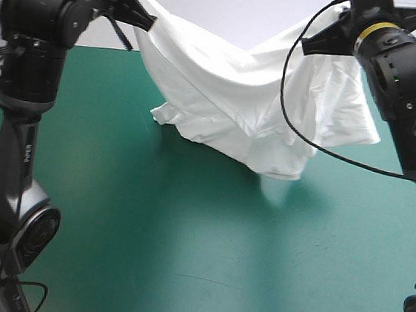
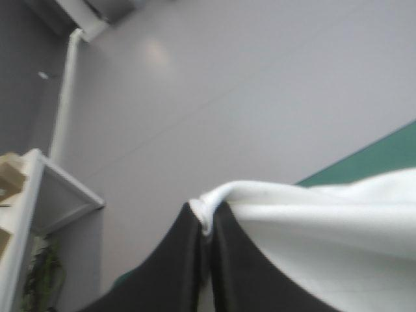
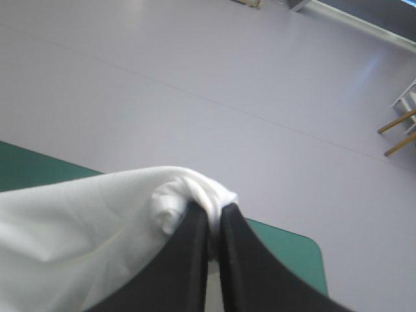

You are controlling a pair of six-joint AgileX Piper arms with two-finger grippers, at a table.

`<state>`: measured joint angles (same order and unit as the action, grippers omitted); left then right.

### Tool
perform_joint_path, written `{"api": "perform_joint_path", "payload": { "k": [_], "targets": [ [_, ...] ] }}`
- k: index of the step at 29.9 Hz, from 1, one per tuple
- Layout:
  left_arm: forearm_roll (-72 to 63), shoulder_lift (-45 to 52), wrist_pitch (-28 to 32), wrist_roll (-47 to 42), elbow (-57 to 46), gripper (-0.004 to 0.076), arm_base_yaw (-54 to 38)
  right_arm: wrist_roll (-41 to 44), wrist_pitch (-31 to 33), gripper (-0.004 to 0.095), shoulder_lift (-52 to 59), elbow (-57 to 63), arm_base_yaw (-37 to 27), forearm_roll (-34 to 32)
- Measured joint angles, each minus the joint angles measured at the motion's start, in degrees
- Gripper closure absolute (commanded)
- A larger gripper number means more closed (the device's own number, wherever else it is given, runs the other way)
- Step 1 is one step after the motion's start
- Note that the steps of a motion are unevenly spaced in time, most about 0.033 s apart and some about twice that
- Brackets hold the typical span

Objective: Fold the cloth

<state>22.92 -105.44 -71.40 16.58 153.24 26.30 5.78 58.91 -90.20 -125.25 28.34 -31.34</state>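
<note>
The white T-shirt (image 1: 252, 93) hangs lifted over the far half of the teal-green table (image 1: 183, 250), sagging in the middle, its lower folds touching the cover. The left gripper (image 2: 207, 224) pinches one upper corner, black fingers nearly closed on fabric; the right gripper (image 3: 214, 218) clamps the other likewise.

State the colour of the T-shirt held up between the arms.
The T-shirt is plain white, no print showing; clearest in the high view.
</note>
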Motion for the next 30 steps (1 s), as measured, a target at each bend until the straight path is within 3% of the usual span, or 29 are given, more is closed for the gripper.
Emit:
{"api": "perform_joint_path", "payload": {
  "k": [6,15,22,30],
  "targets": [
    [8.76,8.35,0.06,-0.21,0.22,0.0705,0.0,-3.15,4.3,0.0925,0.53,-8.59,0.0,-0.97],
    [9.07,18.63,1.39,0.19,0.97,0.0705,0.0,-7.6,4.39,0.0925,3.32,-19.63,0.0,10.2],
    [9.12,19.07,1.58,0.66,1.04,0.0705,0.0,-9.75,2.72,0.0926,3.28,-20.86,0.0,15.69],
    [9.61,14.74,1.57,0.66,-2.15,0.0704,-0.07,-10.15,2.7,0.0925,-4.82,-19.14,0.0,16.12]
  ]
}}
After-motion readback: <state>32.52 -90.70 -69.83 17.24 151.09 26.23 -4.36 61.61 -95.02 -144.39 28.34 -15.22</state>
